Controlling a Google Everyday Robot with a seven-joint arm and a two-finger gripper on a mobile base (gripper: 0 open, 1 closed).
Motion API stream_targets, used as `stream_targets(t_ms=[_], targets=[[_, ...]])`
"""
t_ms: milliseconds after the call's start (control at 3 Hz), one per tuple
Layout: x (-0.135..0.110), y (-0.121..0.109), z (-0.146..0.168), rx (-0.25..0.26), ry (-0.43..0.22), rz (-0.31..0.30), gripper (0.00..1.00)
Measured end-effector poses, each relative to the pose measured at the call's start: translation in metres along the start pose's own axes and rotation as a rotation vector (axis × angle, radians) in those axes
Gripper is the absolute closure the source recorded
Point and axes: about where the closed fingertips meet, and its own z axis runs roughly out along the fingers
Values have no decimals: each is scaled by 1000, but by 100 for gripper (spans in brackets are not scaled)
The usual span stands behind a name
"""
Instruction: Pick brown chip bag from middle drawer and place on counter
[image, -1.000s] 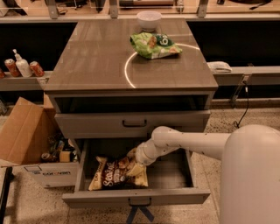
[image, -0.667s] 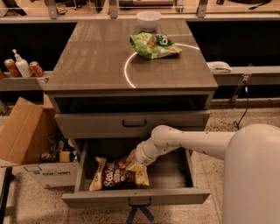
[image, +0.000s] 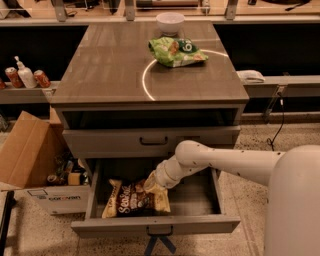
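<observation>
The crinkly dark-brown chip bag (image: 131, 198) lies in the open wide grey middle drawer (image: 200, 226). The hand (image: 152, 184) is set at the bag's right end; its grip cannot be told. The bag is to be gripped firmly, then lifted clear of the drawer walls.

1 camera looks down over the arm (image: 225, 162) onto the counter (image: 100, 65) and middle drawer (image: 200, 224), tool (image: 150, 185) seemingly inside.
</observation>
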Motion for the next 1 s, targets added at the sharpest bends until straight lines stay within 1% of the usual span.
stream_targets(t_ms=[333, 1000], targets=[[-3, -1, -1, -9, -8, -2, 61], [-3, -2, 13, -23, 14, 8, 15]])
